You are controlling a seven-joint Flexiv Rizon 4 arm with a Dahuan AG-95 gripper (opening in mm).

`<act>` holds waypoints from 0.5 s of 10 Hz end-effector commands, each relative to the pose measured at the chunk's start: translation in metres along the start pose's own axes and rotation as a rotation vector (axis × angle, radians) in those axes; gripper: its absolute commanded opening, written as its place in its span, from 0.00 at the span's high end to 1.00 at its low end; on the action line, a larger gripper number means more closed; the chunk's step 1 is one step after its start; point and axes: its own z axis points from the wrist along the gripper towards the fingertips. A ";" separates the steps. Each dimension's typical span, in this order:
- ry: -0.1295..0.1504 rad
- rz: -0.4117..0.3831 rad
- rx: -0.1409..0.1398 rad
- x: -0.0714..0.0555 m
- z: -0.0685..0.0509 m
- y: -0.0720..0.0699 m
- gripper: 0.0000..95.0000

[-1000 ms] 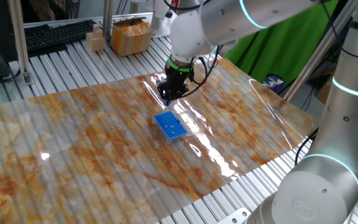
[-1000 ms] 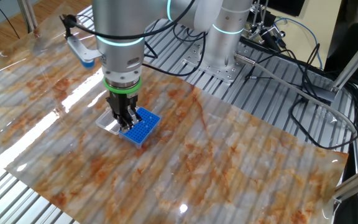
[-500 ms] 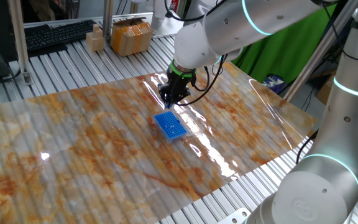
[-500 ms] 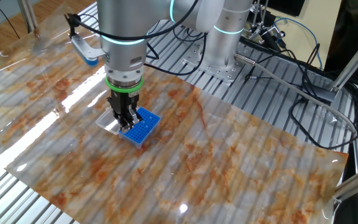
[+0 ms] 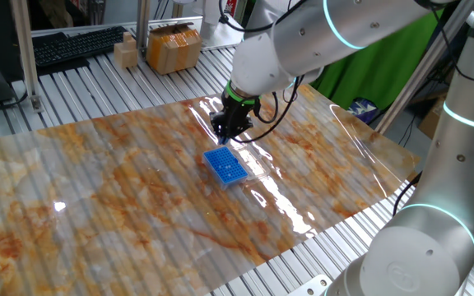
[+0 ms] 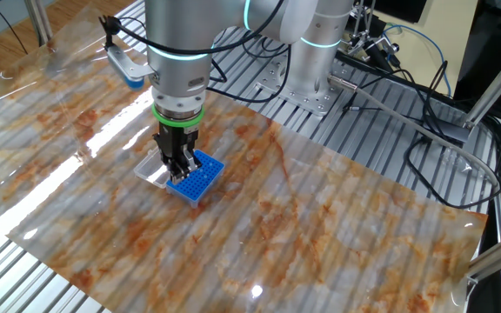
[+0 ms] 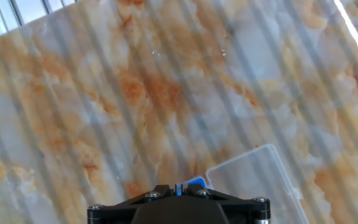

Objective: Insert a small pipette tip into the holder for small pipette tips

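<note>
Centrally on the bench sits the blue rack, top face a fine grid of holes; whether any hole holds a tip cannot be told at this size. Touching or just beside the rack, on its side toward the arm's base column in the other fixed view, lies a clear flat lid or tray, also seen in the hand view as a transparent rectangle with nothing visible in it.

Gripper hangs over the rack's edge, fingers pointing down, tips close above the grid. Jaws stand narrow, nearly together; whether a tip is pinched between them cannot be told. Hand view shows only the gripper's black body at the bottom, a sliver of blue rack beside it, the clear lid or tray next to that, and marbled orange-white bench beyond.

Surroundings: bench surface is a glossy marbled sheet over a ribbed metal top. At the far edge in one fixed view stand a keyboard and cardboard boxes; a green cloth hangs behind the arm. Cables trail across the ribbed metal near the arm's base, well apart from the rack.
</note>
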 end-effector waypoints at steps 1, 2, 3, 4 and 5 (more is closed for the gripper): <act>-0.007 -0.006 0.003 -0.001 0.000 -0.001 1.00; -0.012 -0.005 0.001 0.000 0.001 -0.001 1.00; -0.018 -0.005 0.000 0.000 0.001 -0.001 1.00; -0.018 -0.006 0.000 0.000 0.002 -0.001 1.00; -0.018 -0.004 -0.002 0.000 0.002 -0.001 1.00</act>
